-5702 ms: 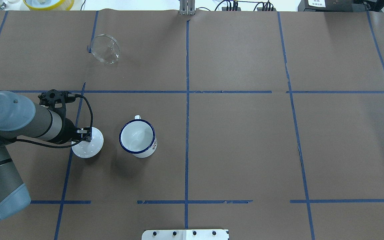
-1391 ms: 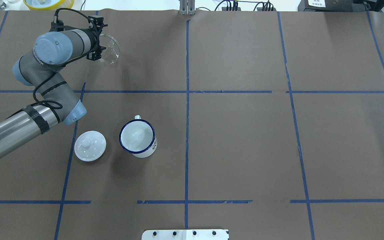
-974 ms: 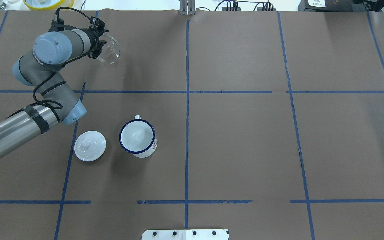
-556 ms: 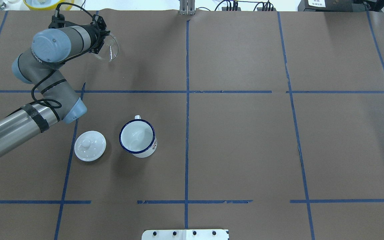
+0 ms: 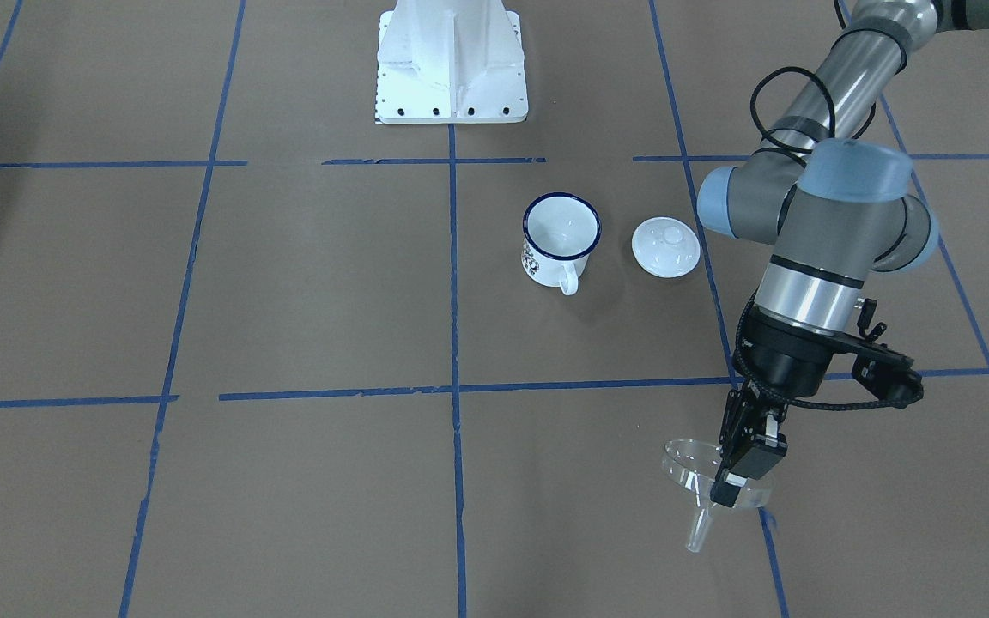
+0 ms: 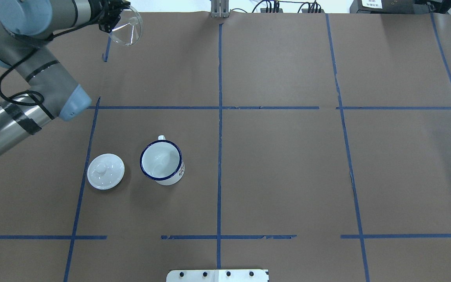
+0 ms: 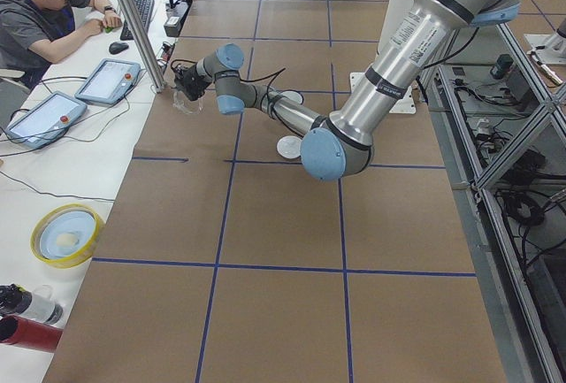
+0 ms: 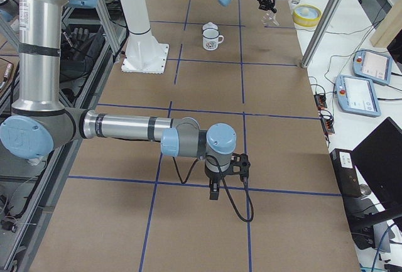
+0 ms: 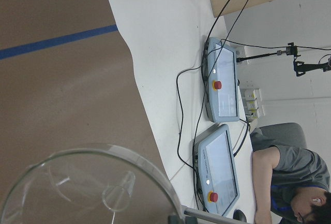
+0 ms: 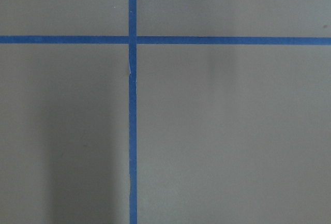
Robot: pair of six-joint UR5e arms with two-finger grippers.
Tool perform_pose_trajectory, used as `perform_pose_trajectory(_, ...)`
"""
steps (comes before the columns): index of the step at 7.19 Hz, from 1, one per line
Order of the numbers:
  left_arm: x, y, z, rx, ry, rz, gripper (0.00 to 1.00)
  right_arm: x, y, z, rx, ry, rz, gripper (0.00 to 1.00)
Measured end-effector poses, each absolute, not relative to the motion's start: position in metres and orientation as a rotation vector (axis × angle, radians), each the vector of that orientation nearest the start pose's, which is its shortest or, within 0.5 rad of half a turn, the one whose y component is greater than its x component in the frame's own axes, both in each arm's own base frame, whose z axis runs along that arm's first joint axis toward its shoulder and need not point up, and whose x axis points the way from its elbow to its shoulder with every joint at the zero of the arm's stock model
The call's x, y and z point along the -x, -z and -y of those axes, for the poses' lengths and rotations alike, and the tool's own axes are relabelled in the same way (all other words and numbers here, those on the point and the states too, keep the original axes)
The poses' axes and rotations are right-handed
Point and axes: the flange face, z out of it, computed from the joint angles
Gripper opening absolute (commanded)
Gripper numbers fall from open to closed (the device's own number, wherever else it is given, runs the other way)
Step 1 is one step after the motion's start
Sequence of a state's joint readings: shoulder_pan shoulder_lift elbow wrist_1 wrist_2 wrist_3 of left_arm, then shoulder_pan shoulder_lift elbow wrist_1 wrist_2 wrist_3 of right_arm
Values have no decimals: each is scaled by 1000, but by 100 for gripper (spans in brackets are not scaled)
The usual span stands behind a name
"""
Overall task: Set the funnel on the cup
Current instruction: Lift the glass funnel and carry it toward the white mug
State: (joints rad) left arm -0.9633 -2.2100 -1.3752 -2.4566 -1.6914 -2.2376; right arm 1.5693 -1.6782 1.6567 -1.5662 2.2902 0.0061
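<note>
The clear funnel [image 6: 129, 29] hangs in my left gripper [image 6: 115, 17], which is shut on its rim at the table's far left. In the front-facing view the funnel [image 5: 700, 481] hangs tilted under the gripper [image 5: 731, 485], spout down, above the paper. It fills the bottom of the left wrist view [image 9: 88, 188]. The white cup [image 6: 161, 162] with a blue rim stands upright and empty well nearer the robot; it also shows in the front-facing view [image 5: 561, 236]. My right gripper [image 8: 213, 191] points down over bare paper far from both; I cannot tell if it is open.
A round white lid [image 6: 105, 171] with a knob lies just left of the cup. The robot's white base plate [image 5: 452, 69] is at the near edge. Beyond the far edge are a yellow bowl [image 7: 66, 233], teach pendants [image 7: 106, 80], a metal post [image 7: 137, 25] and a seated operator [image 7: 44, 11].
My left arm left the white lid, reached the funnel at the far left, closed on its rim and lifted it off the table. The cup and lid have not moved.
</note>
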Motion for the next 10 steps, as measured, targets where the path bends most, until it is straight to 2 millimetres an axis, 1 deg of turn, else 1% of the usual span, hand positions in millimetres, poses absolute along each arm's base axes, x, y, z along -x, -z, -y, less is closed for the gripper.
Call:
perform_pose_trajectory(1,-292,-231,657,-73,1250,-1420,0,-67,-670,445,19,-10,719,100)
perform_pose_trajectory(2,-275,-198,639,-64,1182,-1349,0,-67,-670,445,19,-10,719,100)
perform_pose_trajectory(3,-263,-166,613,-47,1100,-1270,0,-67,-670,445,19,-10,719,100)
perform_pose_trajectory(4,-252,-133,588,-19,1033,-1209,0,-67,-670,445,19,-10,719,100)
perform_pose_trajectory(5,-248,-102,574,7,983,-1156,0,-67,-670,445,19,-10,719,100)
perform_pose_trajectory(6,-251,-79,564,39,918,-1105,0,-67,-670,445,19,-10,719,100)
perform_pose_trajectory(7,-265,-67,555,78,830,-1047,0,-67,-670,445,19,-10,719,100)
perform_pose_trajectory(8,-290,-66,546,112,743,-977,0,-67,-670,445,19,-10,719,100)
perform_pose_trajectory(10,-347,-79,533,169,575,-828,0,-67,-670,445,19,-10,719,100)
